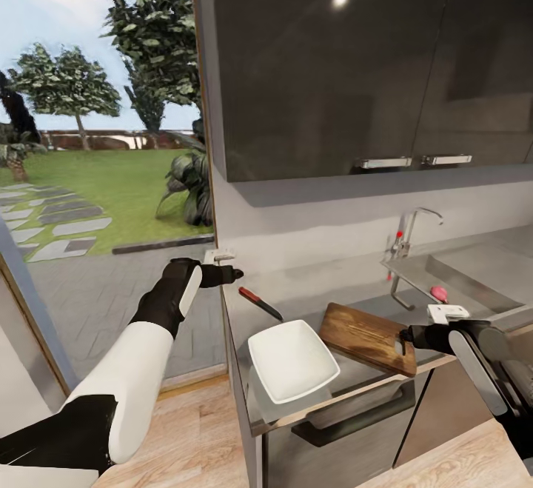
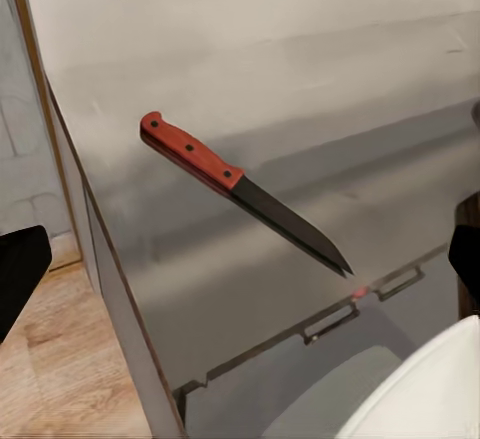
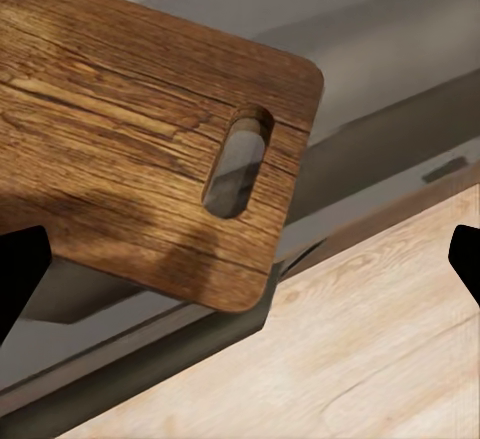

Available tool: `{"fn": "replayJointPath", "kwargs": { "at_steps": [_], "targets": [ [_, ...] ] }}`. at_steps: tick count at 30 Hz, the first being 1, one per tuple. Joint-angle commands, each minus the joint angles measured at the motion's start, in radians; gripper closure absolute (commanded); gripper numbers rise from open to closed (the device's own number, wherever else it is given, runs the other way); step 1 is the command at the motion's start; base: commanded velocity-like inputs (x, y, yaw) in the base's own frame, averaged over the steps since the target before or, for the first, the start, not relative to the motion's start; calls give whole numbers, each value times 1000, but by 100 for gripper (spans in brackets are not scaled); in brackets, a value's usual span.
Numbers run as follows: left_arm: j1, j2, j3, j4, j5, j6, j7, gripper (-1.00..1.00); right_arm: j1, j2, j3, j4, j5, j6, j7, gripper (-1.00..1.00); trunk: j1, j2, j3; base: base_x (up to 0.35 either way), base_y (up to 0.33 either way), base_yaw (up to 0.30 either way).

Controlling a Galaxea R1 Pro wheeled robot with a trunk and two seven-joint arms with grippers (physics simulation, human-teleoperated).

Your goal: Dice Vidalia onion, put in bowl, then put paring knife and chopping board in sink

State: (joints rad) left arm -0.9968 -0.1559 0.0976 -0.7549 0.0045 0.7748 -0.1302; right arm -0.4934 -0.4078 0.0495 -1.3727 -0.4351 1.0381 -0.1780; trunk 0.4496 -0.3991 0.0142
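A robot stands at a grey countertop [image 1: 348, 292] beside a large window onto a garden, both arms raised over the worktop's near end. The left gripper [image 1: 235, 274] hovers above the counter's left corner, just over the knife [image 1: 260, 303], which lies flat with its orange-red handle toward the wall and its dark blade pointing toward the bowl [image 1: 292, 360]; in the left wrist view the knife [image 2: 240, 188] lies free on the surface and the dark fingertips [image 2: 22, 269] sit wide apart at the frame's edges, so the pincer is open. The white square bowl rests at the counter's front edge, just left of the wooden chopping board [image 1: 368, 337]. The right gripper [image 1: 404, 337] hangs at the board's handle end near the front edge; the right wrist view shows the board [image 3: 130, 149] with its slot-shaped hole, one corner overhanging the counter's front, and the fingertips [image 3: 20, 277] spread wide, holding nothing. Farther right, the steel sink [image 1: 451, 269] with its tall tap [image 1: 409, 232] holds a pinkish-red onion [image 1: 438, 294], in plain view just beyond the right gripper. Dark wall cabinets [image 1: 333, 58] hang overhead.
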Motion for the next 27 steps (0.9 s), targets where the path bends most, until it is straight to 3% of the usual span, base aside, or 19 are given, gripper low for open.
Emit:
{"fn": "replayJointPath", "kwargs": {
  "at_steps": [1,8,21,27],
  "targets": [
    [0,-1,5,-1,0,9,-3,-100,-1,3,2,-1,-9,3,-11,-100,0,-1,-1,0,0,0],
    [0,-1,5,-1,0,21,-3,-100,-1,35,3,0,-8,6,-56,-100,0,-1,-1,0,0,0],
    [0,-1,5,-1,0,28,-3,-100,-1,42,3,0,-8,7,-85,-100,0,-1,-1,0,0,0],
    [0,-1,6,-2,1,59,-3,-100,-1,61,3,0,-8,8,-87,-100,0,-1,-1,0,0,0]
  ]
}}
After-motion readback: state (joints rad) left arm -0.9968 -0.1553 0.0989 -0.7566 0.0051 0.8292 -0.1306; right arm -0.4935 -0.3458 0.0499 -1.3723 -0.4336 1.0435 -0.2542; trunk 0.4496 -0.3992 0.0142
